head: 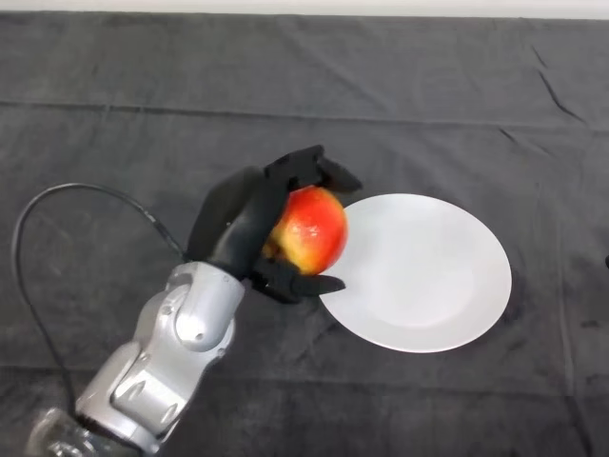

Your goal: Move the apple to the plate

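Observation:
A red and yellow apple [312, 228] is held in my left hand [238, 224], whose fingers and thumb are curled round it from above and below. The apple is at the left edge of a white plate [428, 276], which lies on the dark cloth right of centre. Whether the apple touches the plate or is just above it cannot be told. My silver-grey arm comes in from the lower left.
The table is covered by a dark cloth [114, 124] with a fold line running across the far part. The table's far edge is at the top of the view.

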Motion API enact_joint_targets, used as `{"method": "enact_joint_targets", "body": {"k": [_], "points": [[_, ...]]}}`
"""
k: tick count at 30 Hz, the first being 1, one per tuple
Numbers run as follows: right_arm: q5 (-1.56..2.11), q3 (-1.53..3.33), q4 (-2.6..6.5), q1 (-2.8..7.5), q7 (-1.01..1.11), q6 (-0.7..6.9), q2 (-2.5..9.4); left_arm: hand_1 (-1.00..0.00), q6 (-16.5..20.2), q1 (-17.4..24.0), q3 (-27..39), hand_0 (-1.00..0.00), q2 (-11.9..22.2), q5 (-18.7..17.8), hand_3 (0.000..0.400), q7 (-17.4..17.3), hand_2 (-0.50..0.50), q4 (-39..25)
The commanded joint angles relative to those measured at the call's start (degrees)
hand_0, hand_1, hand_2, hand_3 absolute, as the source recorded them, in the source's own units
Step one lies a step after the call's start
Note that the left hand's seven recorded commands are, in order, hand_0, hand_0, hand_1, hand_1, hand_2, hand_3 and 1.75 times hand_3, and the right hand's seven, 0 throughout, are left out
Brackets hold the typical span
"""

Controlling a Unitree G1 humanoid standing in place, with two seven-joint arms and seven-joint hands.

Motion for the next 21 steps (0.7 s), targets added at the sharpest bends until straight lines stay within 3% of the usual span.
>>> {"method": "enact_joint_targets", "body": {"k": [1,10,21], "points": [[0.01,-1.37,-1.62,1.22,-0.63,0.09,-0.58,-1.0,-0.7,-3.9,-1.9,-1.0,-0.6,-1.0,0.4,1.1,0.0,2.9],[0.01,-1.36,-1.49,1.17,-0.55,0.11,-0.65,-1.0,-3.7,-8.6,-8.4,-1.0,-3.0,-4.2,0.4,4.3,0.0,10.4],[0.0,-1.36,-1.23,1.06,-0.39,0.16,-0.77,-1.0,-9.9,-13.0,-15.8,-1.0,-4.8,-9.2,0.4,6.4,0.0,21.6]]}}
